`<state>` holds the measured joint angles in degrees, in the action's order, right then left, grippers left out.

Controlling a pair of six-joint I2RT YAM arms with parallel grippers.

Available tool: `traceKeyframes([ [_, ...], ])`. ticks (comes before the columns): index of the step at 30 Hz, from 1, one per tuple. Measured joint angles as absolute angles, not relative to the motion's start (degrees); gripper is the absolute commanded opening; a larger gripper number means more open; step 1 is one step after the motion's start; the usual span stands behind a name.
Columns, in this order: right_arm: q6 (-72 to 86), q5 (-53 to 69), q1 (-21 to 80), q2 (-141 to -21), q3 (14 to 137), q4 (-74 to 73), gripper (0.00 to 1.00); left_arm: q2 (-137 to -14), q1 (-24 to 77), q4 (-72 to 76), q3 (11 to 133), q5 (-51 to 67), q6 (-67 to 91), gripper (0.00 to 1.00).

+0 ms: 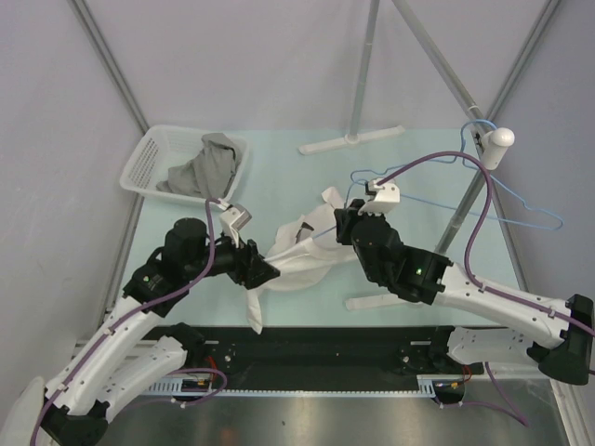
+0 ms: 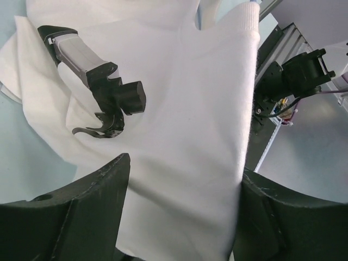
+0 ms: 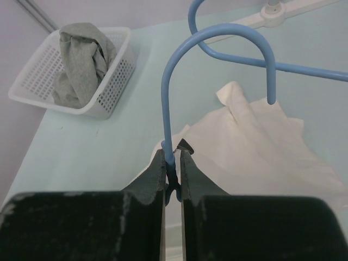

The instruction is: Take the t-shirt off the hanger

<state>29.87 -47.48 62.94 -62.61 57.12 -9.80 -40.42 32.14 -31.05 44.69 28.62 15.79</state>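
Well, I see the white t-shirt (image 1: 302, 262) partly lifted off the green table (image 1: 279, 190), about in the middle, between my two arms. It sits nearer to the arms than to the far side of the table.

My right hand (image 3: 173, 156) is pressed together on the thin blue hanger (image 3: 165, 109). It pinches the wire low down, and the hook bends up and over in front of the wrist camera. The hook's free end points down at the far part of the shirt. From above, this hand (image 1: 345, 226) is at the right edge of the shirt. I can see that part of the hanger is inside the shirt.

My left hand (image 2: 182, 209) is spread wide. Its two dark fingers (image 2: 81, 217) stand far apart, and the white cloth fills the space between them. It is not pinching anything. From above, this hand (image 1: 265, 272) is at the left, near edge of the shirt.

A second blue wire (image 3: 304, 69) runs across the table behind the hook, farther away.

A white basket (image 1: 139, 165) sits at the far left corner of the table. A grey cloth (image 1: 206, 165) is bunched up inside it. The white foot of a stand (image 1: 351, 141) rests on the far side of the table, well apart from the shirt.
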Motion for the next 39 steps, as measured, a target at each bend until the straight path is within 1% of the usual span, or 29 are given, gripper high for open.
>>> traceKeyframes([
  [8,31.97,-49.32,62.76,-60.51,56.38,-12.56,0.00,-39.00,32.14,-33.10,44.69,27.14,16.49,0.69],
  [10,32.16,-49.63,62.74,-59.57,55.92,-12.82,0.00,-38.48,32.14,-33.65,44.69,26.94,16.51,0.70],
  [15,32.60,-50.17,62.61,-58.48,55.57,-13.21,0.00,-37.04,32.14,-33.89,44.69,26.44,16.69,0.77],
  [17,32.77,-50.17,62.61,-58.33,55.51,-13.26,0.00,-36.36,32.14,-33.93,44.69,26.09,16.80,0.77],
  [19,32.88,-50.17,62.61,-58.04,55.33,-13.43,0.00,-36.01,32.14,-33.95,44.69,25.89,16.97,0.72],
  [20,32.99,-50.17,62.61,-57.93,55.29,-13.45,0.00,-35.97,32.14,-34.00,44.69,25.80,16.99,0.67],
  [22,33.01,-50.15,62.61,-57.89,55.29,-13.50,0.00,-35.86,32.14,-34.02,44.69,25.67,17.12,0.67],
  [24,33.01,-50.15,62.61,-57.89,55.27,-13.54,0.00,-35.94,32.14,-34.20,44.69,25.54,17.15,0.74],
  [28,33.01,-50.17,62.61,-57.89,55.27,-13.65,0.00,-35.27,32.14,-35.27,44.69,25.19,17.58,0.77],
  [30,33.04,-50.15,62.61,-57.82,55.29,-13.67,0.00,-34.46,32.14,-35.62,44.69,25.10,18.06,0.80],
  [31,33.04,-50.17,62.61,-57.82,55.29,-13.67,0.00,-33.93,32.14,-35.86,44.69,25.08,18.31,0.91],
  [32,33.01,-50.17,62.61,-57.78,55.29,-13.67,0.00,-33.47,32.14,-36.07,44.69,25.08,18.57,0.92],
  [35,33.01,-50.17,62.61,-57.78,55.29,-13.98,0.00,-31.31,32.14,-36.62,44.69,25.21,19.49,0.93],
  [36,33.01,-50.17,62.61,-57.78,55.29,-14.17,0.00,-30.48,32.14,-36.60,44.66,25.26,19.55,0.91],
  [37,33.01,-50.17,62.61,-57.78,55.29,-14.35,0.00,-29.56,32.14,-36.53,44.66,25.26,19.66,0.87],
  [38,33.01,-50.17,62.61,-57.78,55.29,-14.46,0.00,-28.93,32.14,-36.51,44.66,25.26,19.86,0.80],
  [39,33.01,-50.17,62.61,-57.78,55.29,-14.55,0.00,-28.64,32.14,-36.49,44.66,25.28,20.10,0.79],
])
